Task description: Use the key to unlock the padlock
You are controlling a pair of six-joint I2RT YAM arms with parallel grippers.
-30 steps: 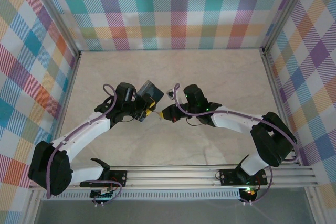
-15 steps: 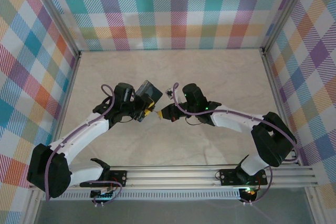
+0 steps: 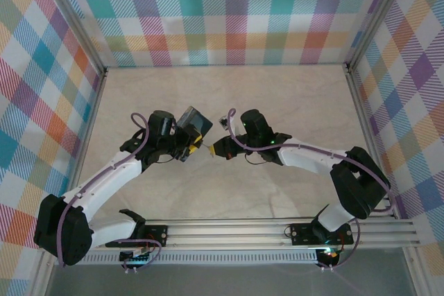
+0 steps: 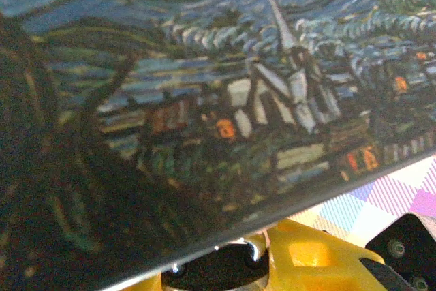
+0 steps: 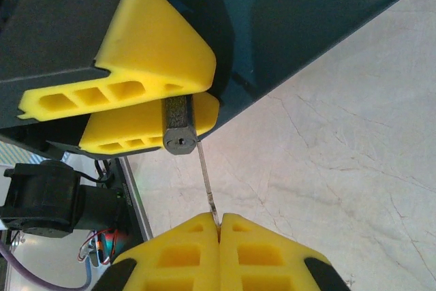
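The fingers (image 5: 184, 253) of the right gripper (image 5: 219, 223) are pressed together on the thin shaft of the key (image 5: 204, 175), which points up and away from them. The left gripper (image 5: 194, 100) has its yellow fingers (image 5: 143, 52) clamped on the small dark padlock (image 5: 178, 124), with the end face turned toward the key. A dark blue painted box (image 4: 204, 86) sits close behind the left gripper; how it joins the padlock cannot be told.

In the top view the left gripper (image 3: 197, 145) and right gripper (image 3: 216, 148) meet nose to nose over the middle of the table (image 3: 277, 95).

Both pickups look done, and padlock and key are lined up. The key tip touches the right edge of the end face, just beside the small slot, so it does not seem to be in yet. Seating it, turning it and freeing the shackle are probably all left to do.
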